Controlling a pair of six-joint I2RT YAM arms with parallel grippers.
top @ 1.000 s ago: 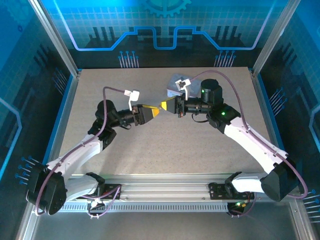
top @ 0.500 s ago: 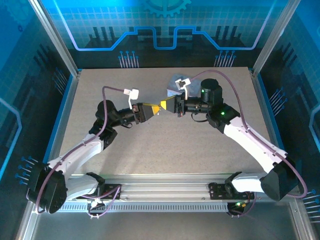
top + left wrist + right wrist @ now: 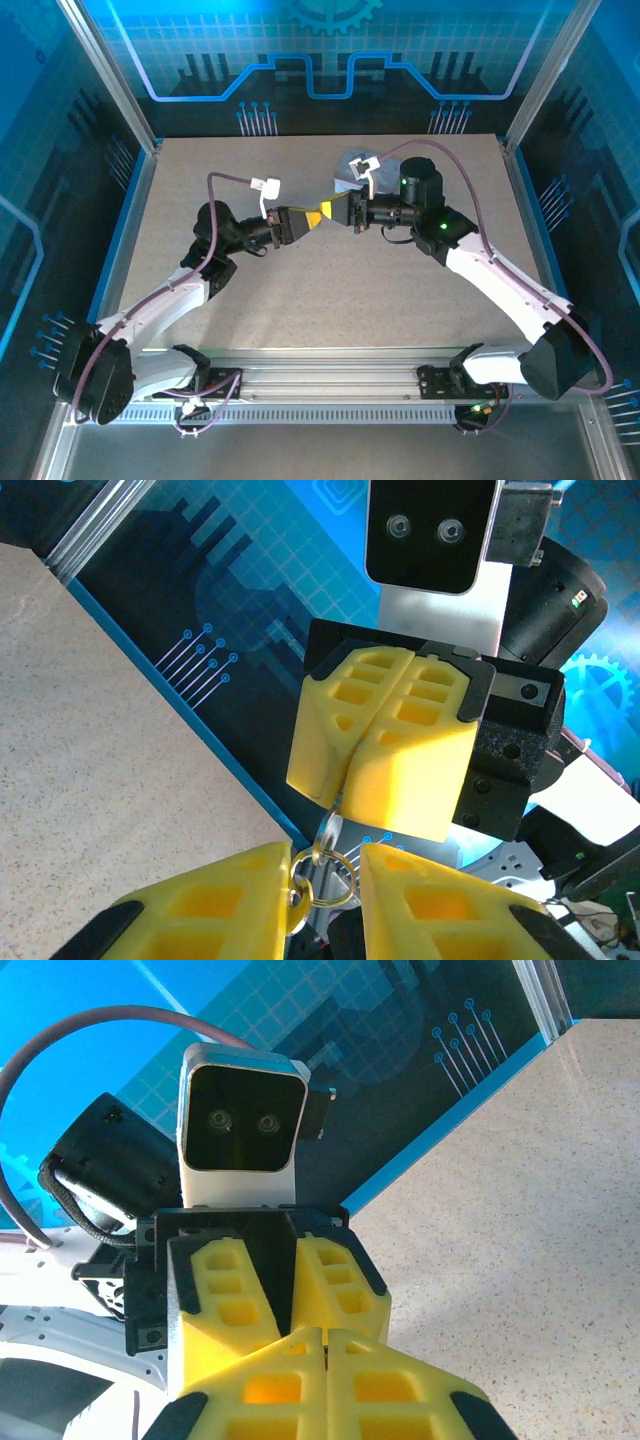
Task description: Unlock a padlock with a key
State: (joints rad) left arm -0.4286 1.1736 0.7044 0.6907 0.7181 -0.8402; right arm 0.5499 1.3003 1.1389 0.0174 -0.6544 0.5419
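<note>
Over the table (image 3: 220, 170), just past its middle toward the far edge, the key (image 3: 331, 827) is pinched in the closed right gripper (image 3: 345, 785), its ring (image 3: 325, 878) flanked by the narrowly parted left gripper (image 3: 310, 217) (grip can't be told), so the padlock is presumably yet to be opened.

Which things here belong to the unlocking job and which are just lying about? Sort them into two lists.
For the job:
key, apparently pinched in the shut right gripper
ring on it, sitting between the left gripper's fingers

Lying about:
tin on the table, behind the grippers
</note>
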